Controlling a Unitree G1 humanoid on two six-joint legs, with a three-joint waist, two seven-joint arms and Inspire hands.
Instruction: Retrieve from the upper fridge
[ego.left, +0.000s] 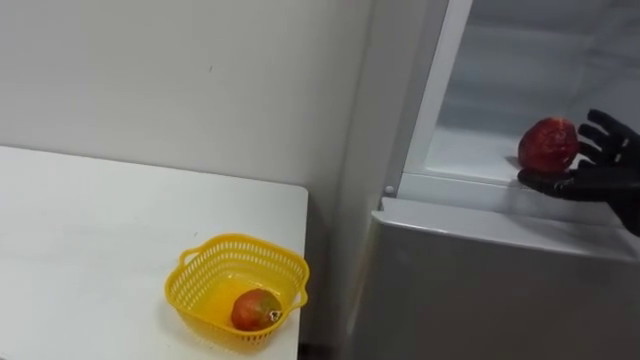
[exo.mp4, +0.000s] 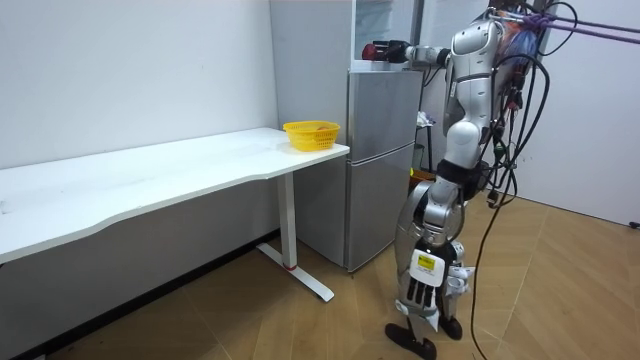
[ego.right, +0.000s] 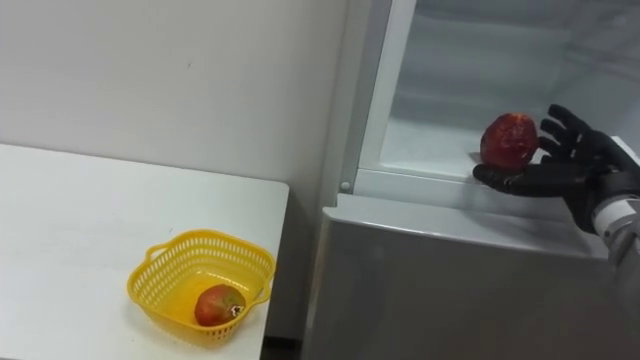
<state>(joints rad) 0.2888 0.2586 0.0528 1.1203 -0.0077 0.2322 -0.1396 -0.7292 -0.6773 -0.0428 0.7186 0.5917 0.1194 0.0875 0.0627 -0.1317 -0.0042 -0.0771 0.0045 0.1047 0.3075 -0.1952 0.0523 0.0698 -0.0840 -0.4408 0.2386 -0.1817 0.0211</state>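
The right hand (ego.right: 560, 175) reaches into the open upper fridge (ego.right: 420, 185). It cups a red fruit (ego.right: 510, 140) at the front lip of the shelf, with the thumb under and in front of it and the fingers curled up behind. The thumb hides the fruit's underside, so I cannot tell whether it rests on the shelf. The forearm is cut off at the picture's right edge, and the top of the compartment is cut off above the hand. Well below and left of the hand, a basket (ego.right: 175, 285) holding a second fruit (ego.right: 219, 305) sits on the table (ego.right: 80, 220). In the room view, the left hand (exo.mp4: 424, 280) hangs by the thigh, too small to tell its state.
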